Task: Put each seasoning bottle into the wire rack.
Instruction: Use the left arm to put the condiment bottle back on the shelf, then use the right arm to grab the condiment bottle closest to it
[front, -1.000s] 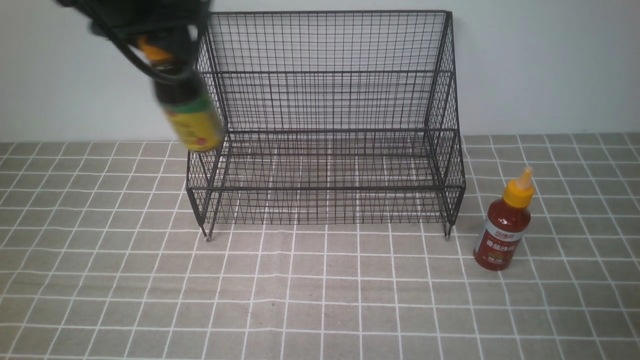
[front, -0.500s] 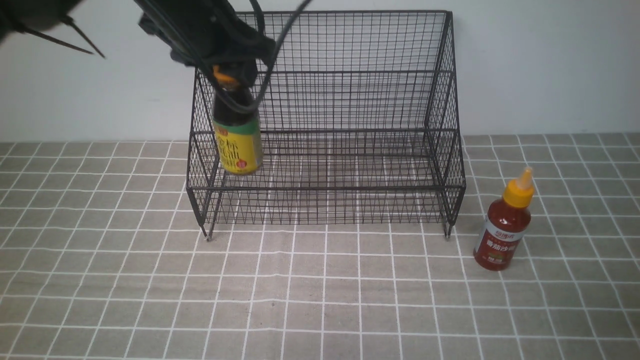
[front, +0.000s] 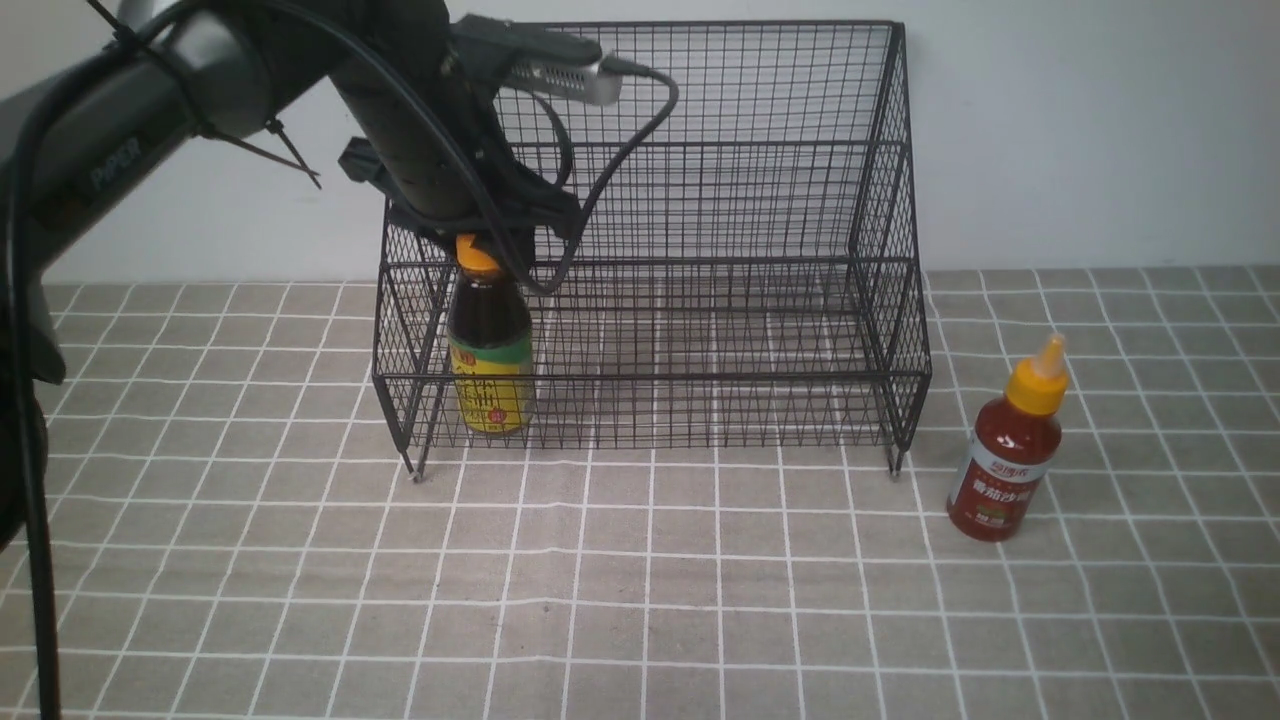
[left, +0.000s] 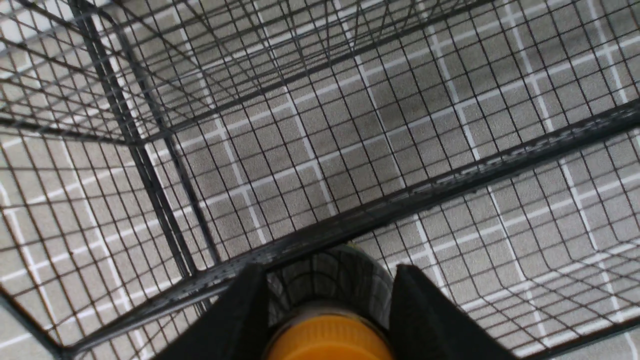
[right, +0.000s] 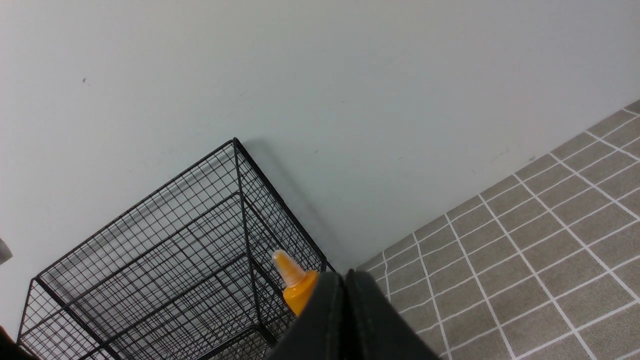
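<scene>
A pale wall is rising behind a desk (front: 640, 600) covered in grey checked cloth. The left gripper (front: 490, 252) is clamping the orange cap of the brown bottle (front: 490, 370) — the bottle is sitting upright directly below it, inside the lower tier of the rack (front: 700, 200), at that arm's end. The right gripper (right: 345, 320) is keeping its fingers pressed together on nothing — the red bottle (front: 1003, 470) is standing on the desk just beyond them, outside the rack.
</scene>
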